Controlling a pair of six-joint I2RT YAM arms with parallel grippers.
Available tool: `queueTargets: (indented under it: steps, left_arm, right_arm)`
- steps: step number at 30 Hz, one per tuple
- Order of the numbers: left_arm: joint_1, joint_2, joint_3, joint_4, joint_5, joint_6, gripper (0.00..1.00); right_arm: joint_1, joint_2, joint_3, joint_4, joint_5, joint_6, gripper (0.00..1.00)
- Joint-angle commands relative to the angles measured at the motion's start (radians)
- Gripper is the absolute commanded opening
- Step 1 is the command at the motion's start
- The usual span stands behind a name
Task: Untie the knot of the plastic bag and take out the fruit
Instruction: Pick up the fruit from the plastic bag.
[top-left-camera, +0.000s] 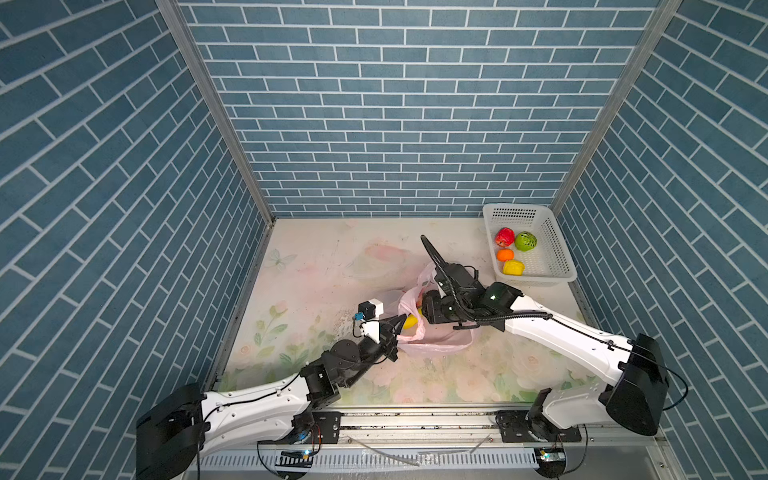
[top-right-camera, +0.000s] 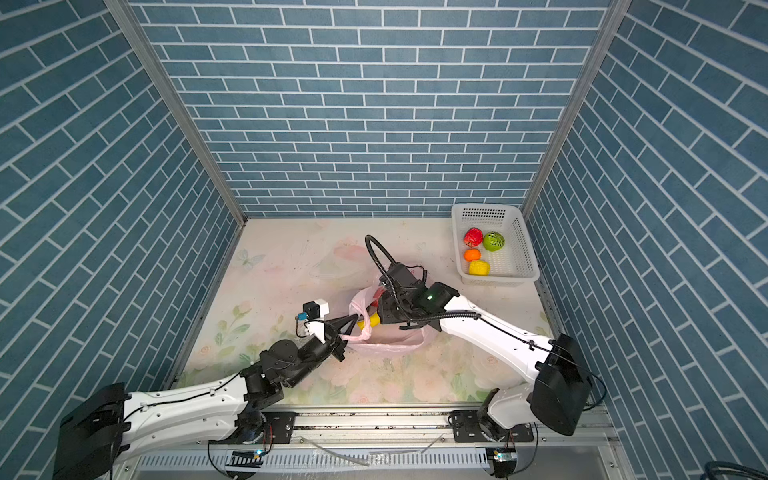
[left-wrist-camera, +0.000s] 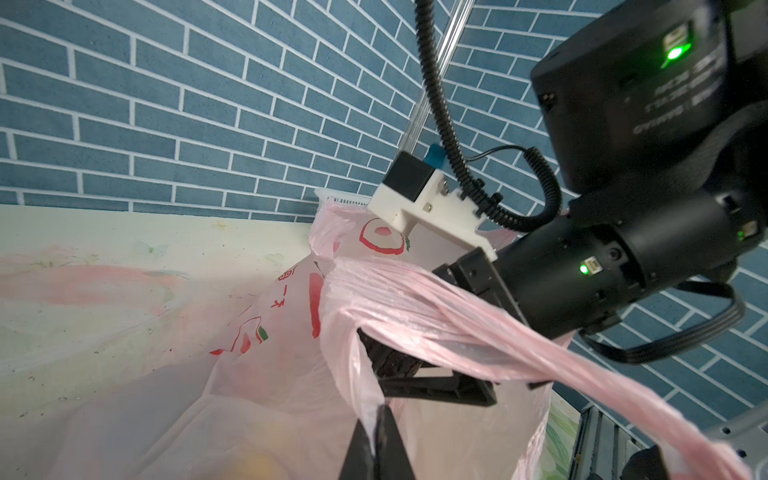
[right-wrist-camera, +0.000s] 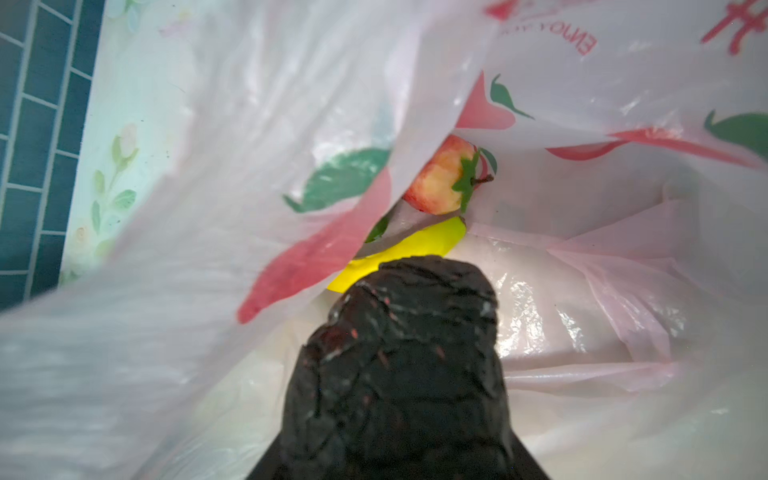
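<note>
Floral-print counter (top-left-camera: 332, 249), enclosed by blue brick-pattern walls. Near its centre: translucent pink plastic bag (top-left-camera: 436, 345), slumped, mouth open. At the far right corner, well apart from the bag: white perforated basket (top-left-camera: 559, 249).

Setting of right jaws: about half open, inside the bag mouth, clamped on a wrinkled dark brown fruit (right-wrist-camera: 395, 353); hidden under the wrist in both top views.

Setting of left jaws: fully closed, pinching a fold of the bag's rim film.

Deeper in the bag, each partly covered by film: banana (right-wrist-camera: 415, 245), touching an apple (right-wrist-camera: 436, 178).

In the basket: green fruit (top-left-camera: 525, 241), red fruit (top-left-camera: 504, 237), yellow fruit (top-left-camera: 513, 267), orange fruit (top-left-camera: 505, 254).
</note>
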Motion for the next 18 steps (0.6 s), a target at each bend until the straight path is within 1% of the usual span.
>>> queueTargets:
  steps: [1, 5, 8, 11, 18]
  left_arm:
    - [0.001, -0.004, 0.002, -0.007, -0.007, 0.017, 0.07]
    - [0.002, -0.005, 0.001, -0.009, -0.002, 0.016, 0.07]
    - [0.002, -0.014, 0.001, -0.02, -0.002, 0.016, 0.07]
    - [0.002, -0.026, -0.001, -0.034, -0.007, 0.018, 0.07]
    - [0.001, -0.062, 0.0, -0.088, -0.019, 0.018, 0.08]
  right_arm:
    - [0.005, -0.033, 0.119, -0.079, 0.014, -0.059, 0.34]
    - [-0.019, -0.033, 0.214, -0.129, 0.055, -0.107, 0.34]
    - [-0.089, -0.034, 0.256, -0.136, 0.028, -0.132, 0.35]
    - [-0.194, -0.047, 0.266, -0.101, -0.019, -0.147, 0.35]
    - [-0.434, 0.003, 0.334, -0.083, -0.035, -0.255, 0.35]
